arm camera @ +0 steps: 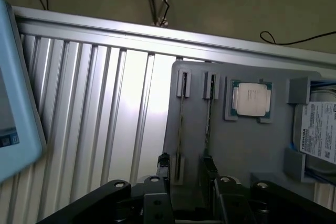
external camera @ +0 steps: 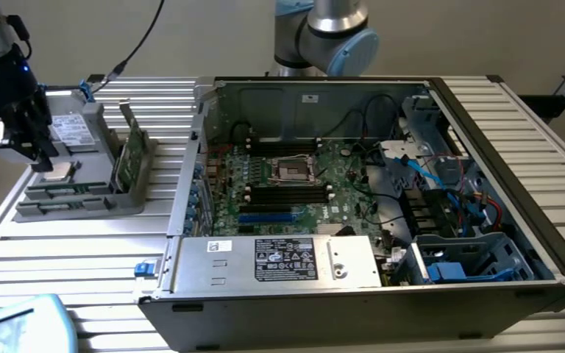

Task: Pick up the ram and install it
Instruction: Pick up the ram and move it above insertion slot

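Gripper (external camera: pixel 42 158): upper left of exterior frame, above grey holder (external camera: pixel 96 208), fingers (arm camera: pixel 164 166) apart.
Ram (arm camera: pixel 180 124): edge-on in holder slot, second stick (arm camera: pixel 209 114) alongside.
Nearby: processor (arm camera: pixel 251 99), hard drive (arm camera: pixel 319 132).

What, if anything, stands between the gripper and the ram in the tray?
Nothing visible. The gripper hangs over the tray, open fingers still clear of one ram standing on edge. A second ram stands beside it, in line with one finger.

We see soft, even light from above; glare washes the slatted table (arm camera: pixel 137 98) in the wrist view, while the computer case (external camera: pixel 293 110) interior is clearly lit.
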`<state>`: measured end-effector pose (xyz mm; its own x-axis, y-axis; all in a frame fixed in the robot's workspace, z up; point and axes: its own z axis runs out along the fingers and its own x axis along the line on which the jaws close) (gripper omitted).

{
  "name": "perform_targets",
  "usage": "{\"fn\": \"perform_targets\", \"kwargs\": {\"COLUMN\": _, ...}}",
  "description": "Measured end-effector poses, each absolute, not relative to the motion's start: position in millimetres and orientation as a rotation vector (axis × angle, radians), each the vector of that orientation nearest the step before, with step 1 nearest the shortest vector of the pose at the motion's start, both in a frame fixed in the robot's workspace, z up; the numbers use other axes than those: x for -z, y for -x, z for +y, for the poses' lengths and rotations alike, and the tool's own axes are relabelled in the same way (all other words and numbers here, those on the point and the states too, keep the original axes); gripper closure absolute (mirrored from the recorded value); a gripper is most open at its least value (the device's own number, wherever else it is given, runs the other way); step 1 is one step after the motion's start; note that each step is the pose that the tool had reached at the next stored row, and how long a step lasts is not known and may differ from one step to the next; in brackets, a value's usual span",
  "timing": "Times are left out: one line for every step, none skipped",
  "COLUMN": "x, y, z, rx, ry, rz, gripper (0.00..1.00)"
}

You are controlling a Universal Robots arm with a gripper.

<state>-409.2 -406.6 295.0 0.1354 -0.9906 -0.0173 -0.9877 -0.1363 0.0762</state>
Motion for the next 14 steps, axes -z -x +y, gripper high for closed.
{"fn": "perform_targets", "kwargs": {"x": -293.2, "y": 409.0, "z": -406.5, "rx": 0.098, "ry": -2.332, "rz": -2.033, "gripper": 0.63}}
{"fn": "perform_targets", "kwargs": {"x": -291.5, "y": 408.9, "z": -406.5, "rx": 0.098, "ry": -2.332, "rz": -2.033, "gripper": 0.63}}
{"fn": "perform_targets", "kwargs": {"x": -289.6, "y": 408.9, "z": -406.6, "rx": 0.098, "ry": -2.332, "rz": -2.033, "gripper": 0.63}}
{"fn": "perform_targets", "kwargs": {"x": -288.0, "y": 408.9, "z": -406.6, "rx": 0.098, "ry": -2.332, "rz": -2.032, "gripper": 0.63}}
{"fn": "perform_targets", "kwargs": {"x": -286.0, "y": 408.9, "z": -406.6, "rx": 0.098, "ry": -2.332, "rz": -2.032, "gripper": 0.63}}
{"fn": "perform_targets", "kwargs": {"x": -284.3, "y": 408.9, "z": -406.6, "rx": 0.098, "ry": -2.332, "rz": -2.032, "gripper": 0.63}}
{"fn": "perform_targets", "kwargs": {"x": -282.5, "y": 408.8, "z": -406.6, "rx": 0.098, "ry": -2.333, "rz": -2.032, "gripper": 0.63}}
{"fn": "perform_targets", "kwargs": {"x": -280.6, "y": 408.8, "z": -406.6, "rx": 0.098, "ry": -2.333, "rz": -2.032, "gripper": 0.63}}
{"fn": "perform_targets", "kwargs": {"x": -278.9, "y": 408.9, "z": -406.6, "rx": 0.098, "ry": -2.332, "rz": -2.032, "gripper": 0.63}}
{"fn": "perform_targets", "kwargs": {"x": -277.1, "y": 408.8, "z": -406.6, "rx": 0.098, "ry": -2.332, "rz": -2.032, "gripper": 0.63}}
{"fn": "perform_targets", "kwargs": {"x": -275.1, "y": 408.8, "z": -406.6, "rx": 0.098, "ry": -2.333, "rz": -2.032, "gripper": 0.63}}
{"fn": "perform_targets", "kwargs": {"x": -273.4, "y": 408.8, "z": -406.6, "rx": 0.098, "ry": -2.332, "rz": -2.032, "gripper": 0.63}}
{"fn": "perform_targets", "kwargs": {"x": -271.5, "y": 408.8, "z": -406.6, "rx": 0.098, "ry": -2.333, "rz": -2.032, "gripper": 0.63}}
{"fn": "perform_targets", "kwargs": {"x": -269.7, "y": 408.8, "z": -406.6, "rx": 0.098, "ry": -2.333, "rz": -2.032, "gripper": 0.63}}
